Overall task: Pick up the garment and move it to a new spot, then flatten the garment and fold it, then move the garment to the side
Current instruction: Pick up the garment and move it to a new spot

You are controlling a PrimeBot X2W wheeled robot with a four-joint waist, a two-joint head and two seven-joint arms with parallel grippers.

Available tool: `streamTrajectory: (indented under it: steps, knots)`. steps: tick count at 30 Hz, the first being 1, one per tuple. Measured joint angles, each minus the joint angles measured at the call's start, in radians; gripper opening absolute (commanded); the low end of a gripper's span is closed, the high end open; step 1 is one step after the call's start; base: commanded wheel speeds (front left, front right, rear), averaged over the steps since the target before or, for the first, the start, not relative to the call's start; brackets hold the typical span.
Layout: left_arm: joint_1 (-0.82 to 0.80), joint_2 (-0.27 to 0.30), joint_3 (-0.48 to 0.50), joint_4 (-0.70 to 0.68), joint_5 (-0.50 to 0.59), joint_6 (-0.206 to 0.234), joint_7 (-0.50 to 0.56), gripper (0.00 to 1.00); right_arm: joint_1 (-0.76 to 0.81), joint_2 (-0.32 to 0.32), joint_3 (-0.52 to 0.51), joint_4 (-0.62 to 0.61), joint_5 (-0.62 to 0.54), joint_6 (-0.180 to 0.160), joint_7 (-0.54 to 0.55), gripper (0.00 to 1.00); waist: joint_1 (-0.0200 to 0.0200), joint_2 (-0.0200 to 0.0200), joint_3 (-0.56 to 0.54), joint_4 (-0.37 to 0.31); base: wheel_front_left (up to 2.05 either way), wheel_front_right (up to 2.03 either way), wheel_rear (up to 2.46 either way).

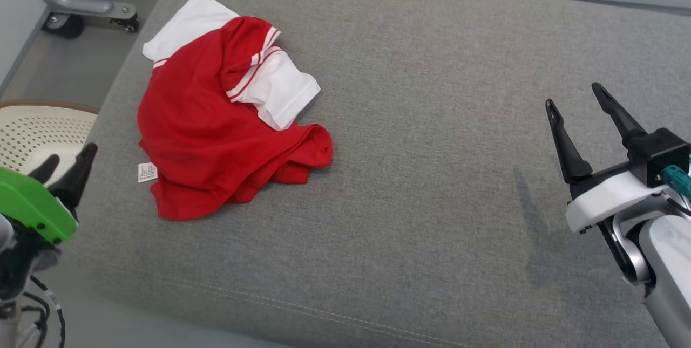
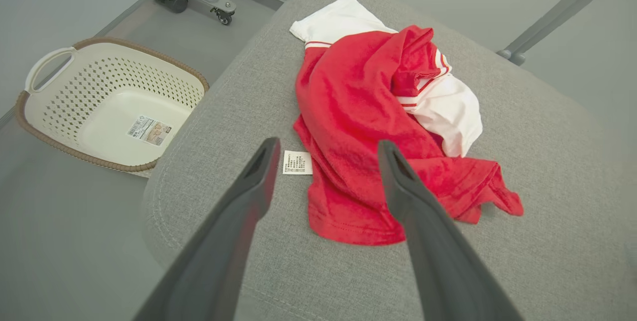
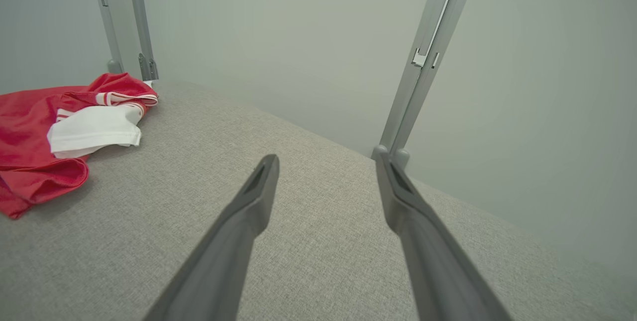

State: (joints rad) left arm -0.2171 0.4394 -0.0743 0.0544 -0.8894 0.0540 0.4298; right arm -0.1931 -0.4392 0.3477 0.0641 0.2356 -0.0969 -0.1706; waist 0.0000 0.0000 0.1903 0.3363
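A crumpled red garment point(image 1: 216, 132) with white sleeves and a small white label lies on the left part of the grey cushion point(image 1: 421, 186). The left wrist view has the garment point(image 2: 358, 127) just ahead of my fingers. My left gripper point(image 1: 70, 156) hovers open at the cushion's left edge, short of the cloth, holding nothing. Far to the right my right gripper point(image 1: 575, 94) stands open over bare cushion. From the right wrist view the garment point(image 3: 54, 137) lies well off to the left of my right gripper point(image 3: 326, 161).
A cream perforated basket point(image 2: 107, 102) with a brown rim stands on the floor left of the cushion; its rim also appears in the head view point(image 1: 38, 121). A wheeled grey stand base point(image 1: 81, 8) sits behind it. Grey metal posts point(image 3: 423, 57) rise beyond the cushion's far edge.
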Motion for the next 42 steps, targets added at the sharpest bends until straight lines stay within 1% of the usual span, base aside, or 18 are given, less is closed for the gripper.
streamTrajectory:
  steps: [3, 6, 9, 12, 19, 22, 23, 26, 29, 34, 38, 39, 40, 41, 42]
  knots:
    - [-0.091, 0.005, 0.042, 0.040, -0.037, 0.036, 0.070, 1.00, -0.033, -0.004, 0.008, -0.029, -0.005, 0.009, 0.015, 1.00, 0.0000, 0.0000, 0.038, -0.028, 0.00, 0.00, 0.00]
    - [-0.164, 0.029, 0.082, 0.072, -0.044, 0.052, 0.120, 1.00, -0.059, -0.003, 0.015, -0.054, -0.009, 0.017, 0.027, 1.00, 0.0000, 0.0000, 0.073, -0.062, 0.00, 0.00, 0.00]
    - [-0.196, 0.035, 0.117, 0.114, -0.067, 0.059, 0.161, 1.00, -0.077, -0.002, 0.014, -0.079, -0.008, 0.017, 0.037, 1.00, 0.0001, 0.0000, 0.109, -0.098, 0.00, 0.00, 0.00]
    - [-0.215, 0.038, 0.168, 0.151, -0.093, 0.064, 0.177, 1.00, -0.091, -0.004, 0.007, -0.095, -0.009, 0.017, 0.043, 1.00, 0.0000, 0.0000, 0.147, -0.136, 0.00, 0.00, 0.00]
    - [-0.260, 0.100, 0.264, 0.214, -0.093, 0.069, 0.196, 1.00, -0.150, -0.004, -0.008, -0.132, -0.008, 0.017, 0.047, 1.00, 0.0001, 0.0000, 0.239, -0.227, 0.00, 0.00, 0.00]
    - [-0.280, 0.113, 0.267, 0.218, -0.093, 0.070, 0.203, 1.00, -0.170, -0.004, -0.018, -0.145, -0.008, 0.017, 0.047, 1.00, 0.0001, 0.0000, 0.284, -0.263, 0.00, 0.00, 0.00]
    - [-0.300, 0.120, 0.265, 0.217, -0.093, 0.070, 0.211, 1.00, -0.180, -0.004, -0.027, -0.153, -0.008, 0.017, 0.047, 1.00, 0.0001, 0.0000, 0.315, -0.283, 0.00, 0.00, 0.00]
    - [-0.343, 0.120, 0.256, 0.215, -0.093, 0.070, 0.222, 1.00, -0.197, -0.009, -0.051, -0.164, -0.008, 0.016, 0.044, 1.00, 0.0001, 0.0000, 0.363, -0.309, 0.00, 0.00, 0.00]
    - [-0.378, 0.118, 0.248, 0.222, -0.093, 0.070, 0.227, 1.00, -0.222, -0.011, -0.058, -0.166, -0.008, 0.016, 0.033, 1.00, 0.0002, 0.0000, 0.411, -0.330, 0.00, 0.00, 0.00]
    - [-0.388, 0.103, 0.227, 0.258, -0.093, 0.070, 0.239, 1.00, -0.252, -0.009, -0.065, -0.161, -0.009, 0.015, 0.020, 1.00, 0.0002, 0.0000, 0.478, -0.356, 0.00, 0.00, 0.00]
    - [-0.418, 0.115, 0.235, 0.263, -0.093, 0.070, 0.238, 1.00, -0.260, -0.007, -0.067, -0.148, -0.013, 0.015, 0.011, 1.00, 0.0001, 0.0001, 0.513, -0.372, 0.00, 0.00, 0.00]
    - [-0.425, 0.116, 0.236, 0.266, -0.093, 0.070, 0.238, 0.81, -0.261, -0.007, -0.066, -0.144, -0.015, 0.015, 0.006, 1.00, 0.0001, 0.0001, 0.518, -0.374, 0.00, 0.00, 0.00]
    - [-0.430, 0.119, 0.236, 0.268, -0.093, 0.070, 0.237, 0.42, -0.263, -0.007, -0.066, -0.139, -0.016, 0.015, 0.002, 1.00, 0.0001, 0.0001, 0.522, -0.376, 0.00, 0.00, 0.00]
    - [-0.437, 0.118, 0.235, 0.271, -0.093, 0.070, 0.235, 0.00, -0.266, -0.007, -0.066, -0.131, -0.016, 0.015, 0.001, 1.00, 0.0001, 0.0001, 0.524, -0.377, 0.00, 0.00, 0.00]
    - [-0.443, 0.118, 0.233, 0.274, -0.093, 0.067, 0.233, 0.00, -0.266, -0.007, -0.066, -0.126, -0.017, 0.015, -0.002, 1.00, 0.0001, 0.0001, 0.524, -0.377, 0.00, 0.00, 0.00]
